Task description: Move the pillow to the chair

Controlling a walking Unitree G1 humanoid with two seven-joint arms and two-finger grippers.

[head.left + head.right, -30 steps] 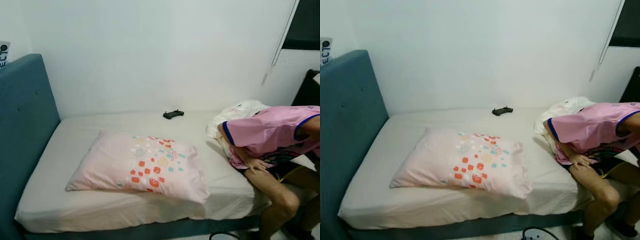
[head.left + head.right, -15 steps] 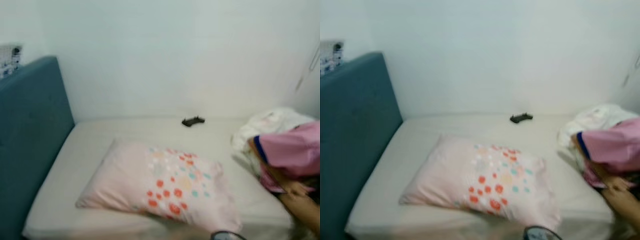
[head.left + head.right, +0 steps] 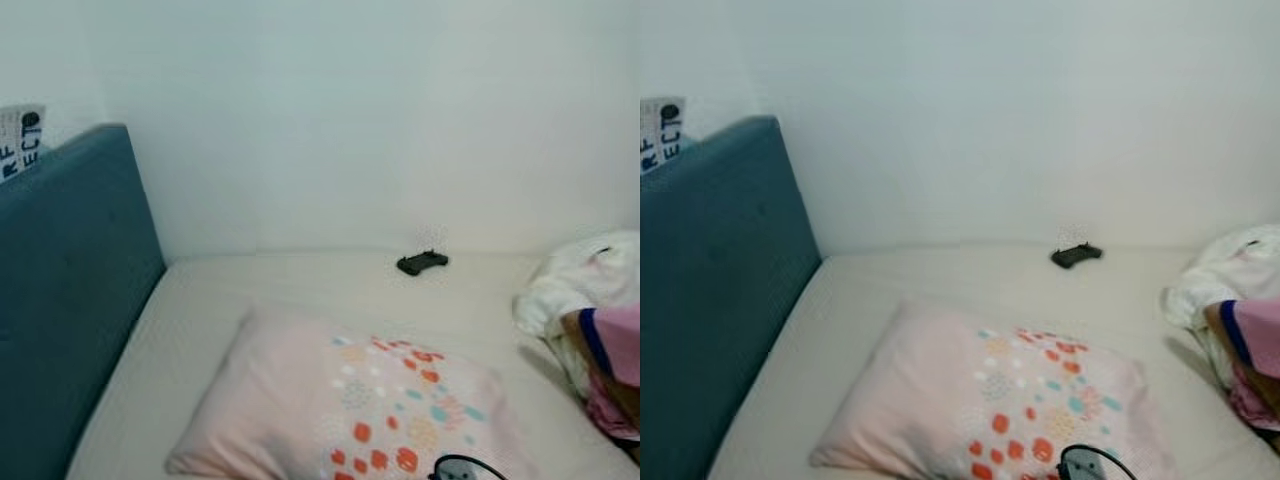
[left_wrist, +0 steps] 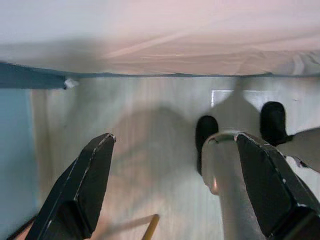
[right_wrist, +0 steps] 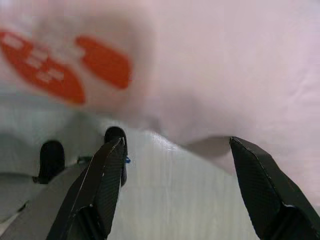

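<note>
A pink pillow point(image 3: 340, 410) with red, teal and white spots lies flat on the bed's mattress point(image 3: 250, 290), low in the eye views and reaching the lower edge. In the right wrist view my right gripper point(image 5: 176, 142) is open, its fingers just short of the pillow's pink fabric point(image 5: 210, 65), which hangs over the bed's edge. My left gripper point(image 4: 174, 136) is also open and holds nothing. It points down at the pale floor beside the bed's edge point(image 4: 160, 45).
A teal headboard point(image 3: 70, 300) stands at the left. A black controller point(image 3: 422, 262) lies by the white wall. At the right are a white cloth bundle point(image 3: 590, 280) and a person in a pink shirt point(image 3: 615, 370). My leg point(image 4: 225, 200) shows below.
The camera has moved closer to the bed and turned left. The pillow now looks larger and lower, and the person has slid to the right edge. The pillow itself has not moved.
</note>
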